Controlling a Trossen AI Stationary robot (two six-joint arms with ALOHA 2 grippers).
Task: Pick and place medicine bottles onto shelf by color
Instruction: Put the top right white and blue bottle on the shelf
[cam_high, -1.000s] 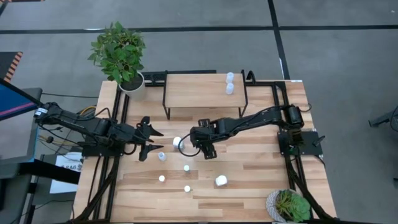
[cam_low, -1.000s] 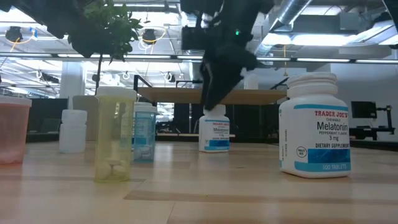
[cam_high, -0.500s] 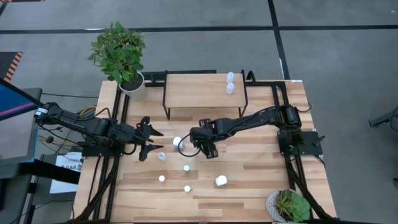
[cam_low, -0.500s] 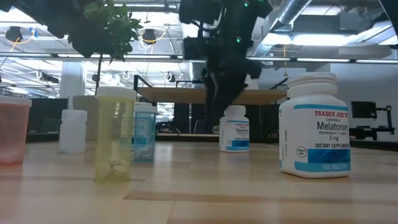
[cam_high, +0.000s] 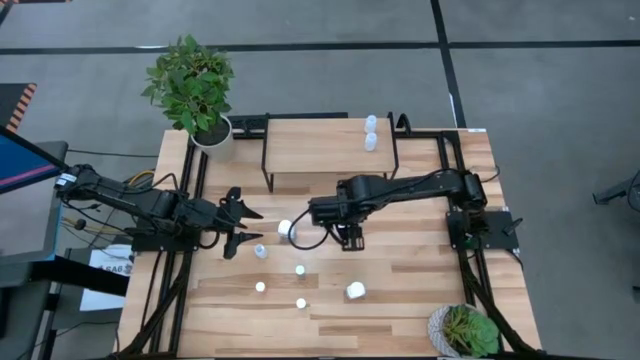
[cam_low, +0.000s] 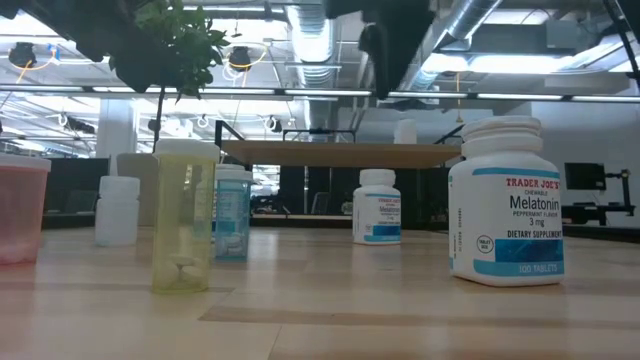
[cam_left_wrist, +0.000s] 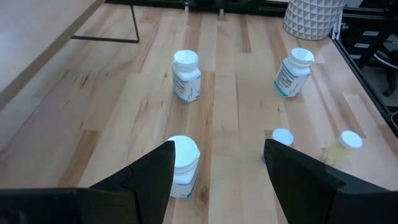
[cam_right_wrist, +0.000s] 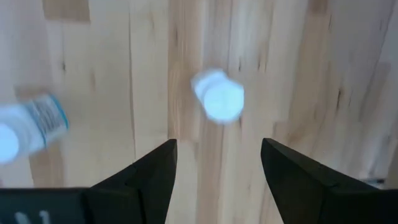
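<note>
Plastic and surely light, the white melatonin bottle (cam_high: 285, 229) stood upright on the tabletop (cam_high: 420, 280) beside the empty right gripper (cam_high: 351, 240), whose jaws were wide, and I judged its smooth sides below the cap the best hold.

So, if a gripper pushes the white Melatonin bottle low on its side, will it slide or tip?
Probably slide: the Melatonin bottle is squat, upright on a broad flat base, and the table looks smooth. A push near its cap might tip it; lying down, its round body would likely roll. The right gripper, open, is nearest.
</note>
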